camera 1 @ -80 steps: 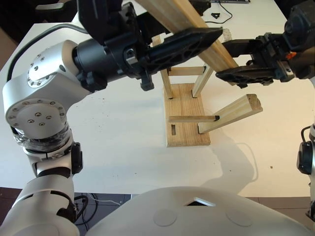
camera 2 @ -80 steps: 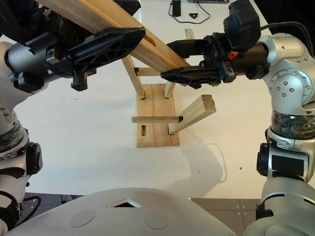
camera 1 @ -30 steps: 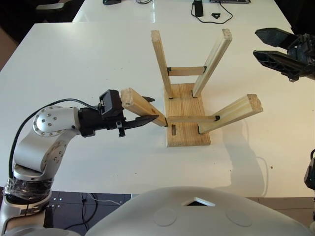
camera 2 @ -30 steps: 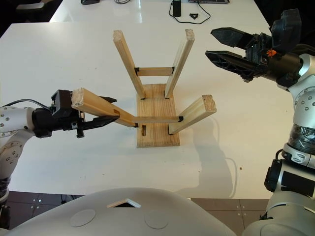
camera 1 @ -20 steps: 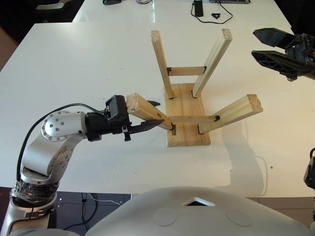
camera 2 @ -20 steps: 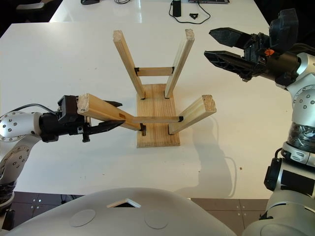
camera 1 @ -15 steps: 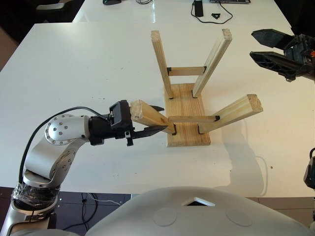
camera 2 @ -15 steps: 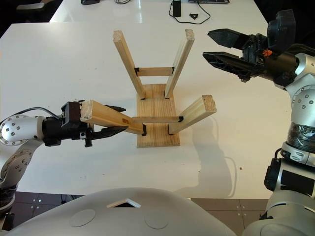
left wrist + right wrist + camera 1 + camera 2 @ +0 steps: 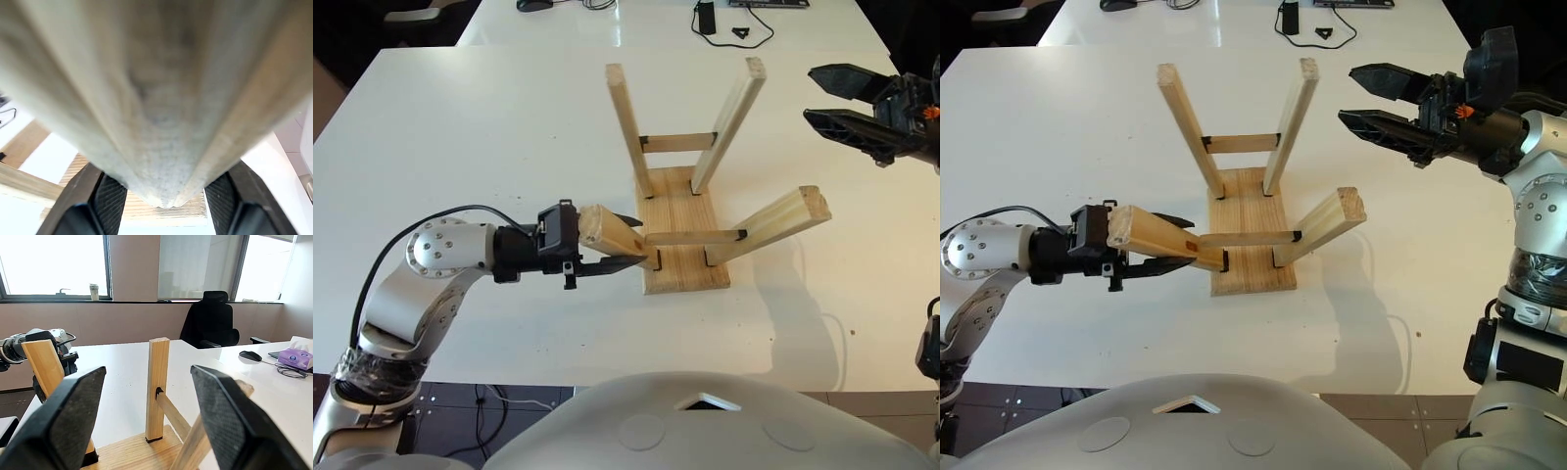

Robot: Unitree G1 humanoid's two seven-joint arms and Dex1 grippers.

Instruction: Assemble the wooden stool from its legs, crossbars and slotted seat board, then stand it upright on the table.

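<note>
Seat board (image 9: 677,206) laid flat on tabletop (image 9: 489,127); far legs (image 9: 628,132) stood upright in it, crossbar (image 9: 677,143) between. Near right leg (image 9: 773,220) tilted outward. Near left leg (image 9: 607,233) – end at board's slot – clamped in left gripper (image 9: 636,241). Right gripper (image 9: 1347,93) spread wide, nothing held – raised well apart.

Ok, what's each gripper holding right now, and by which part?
Left gripper clamps a wooden leg along its free-end half; the leg's other end is at the seat board. Right gripper is open and empty.
</note>
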